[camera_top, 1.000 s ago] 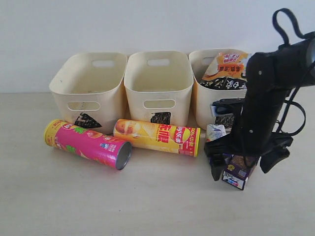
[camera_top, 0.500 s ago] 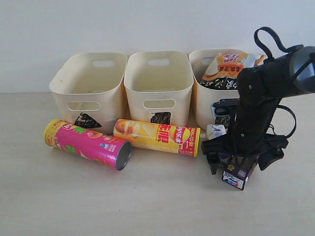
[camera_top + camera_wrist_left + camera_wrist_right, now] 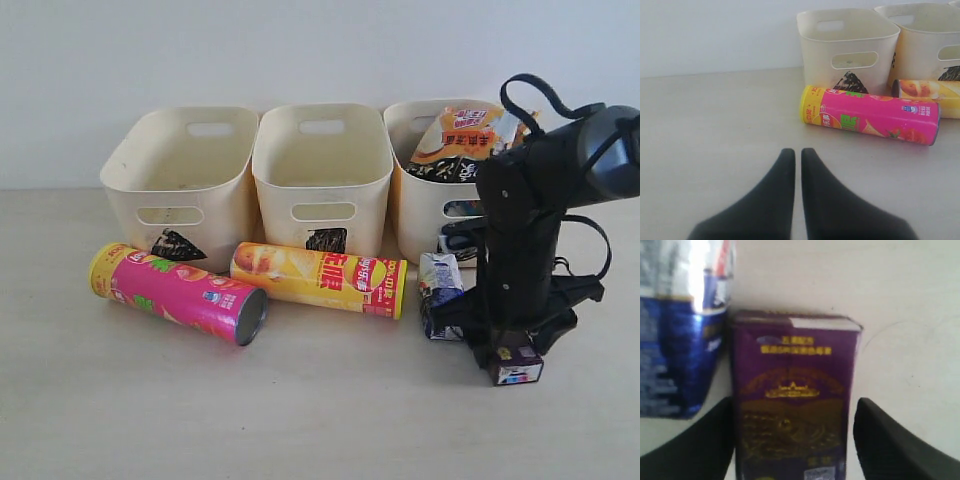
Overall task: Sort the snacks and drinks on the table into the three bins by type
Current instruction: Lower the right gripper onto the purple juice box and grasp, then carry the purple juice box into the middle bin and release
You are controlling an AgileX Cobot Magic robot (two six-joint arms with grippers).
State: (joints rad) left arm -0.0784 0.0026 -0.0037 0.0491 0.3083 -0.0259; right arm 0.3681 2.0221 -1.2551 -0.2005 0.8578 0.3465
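The dark purple drink carton (image 3: 515, 362) (image 3: 795, 355) rests on the table (image 3: 320, 420) at the front right. My right gripper (image 3: 513, 345) (image 3: 795, 407) straddles it, open. One finger touches the carton's side and a gap remains at the other. The blue-and-white carton (image 3: 438, 292) (image 3: 680, 340) stands just beside it. The magenta tube (image 3: 180, 292) (image 3: 870, 114) and the yellow-red tube (image 3: 320, 278) lie before the three bins. The orange-black bag (image 3: 462, 140) sits in the right bin (image 3: 415, 205). My left gripper (image 3: 797, 151) is shut and empty over bare table.
The left bin (image 3: 135, 190) and middle bin (image 3: 320, 185) show nothing inside. A white wall runs close behind the bins. The right arm's black links and cable rise in front of the right bin.
The right arm has lowered and shifted right, and the purple carton has moved right with it. Its jaws have narrowed around the carton. The left gripper has stayed shut.
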